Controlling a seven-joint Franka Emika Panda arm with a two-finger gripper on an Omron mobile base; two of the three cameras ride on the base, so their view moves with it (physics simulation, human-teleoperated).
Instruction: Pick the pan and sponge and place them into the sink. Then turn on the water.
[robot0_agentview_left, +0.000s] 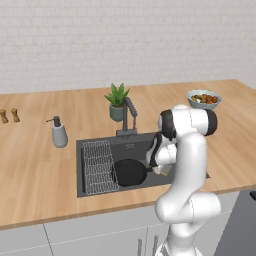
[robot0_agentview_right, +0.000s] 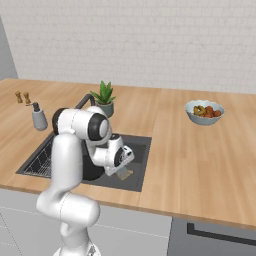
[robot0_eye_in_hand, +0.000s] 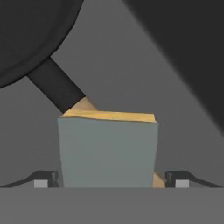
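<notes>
Hand view is showing you the sponge (robot0_eye_in_hand: 107, 148) sitting between the gripper (robot0_eye_in_hand: 112, 179) fingers, which are standing wide apart, over the pan (robot0_eye_in_hand: 30, 35) handle in the sink (robot0_agentview_left: 145, 142). If you are lifting now, a finger may be dragging the sponge out.

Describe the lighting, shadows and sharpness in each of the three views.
Left base view: flat even light, the sink shaded inside, the pan nearly featureless black. Right base view: soft, slightly blurred, with no glare on the counter. Hand view: the sponge is sharp-edged and evenly lit, a dark diagonal area at upper right.
</notes>
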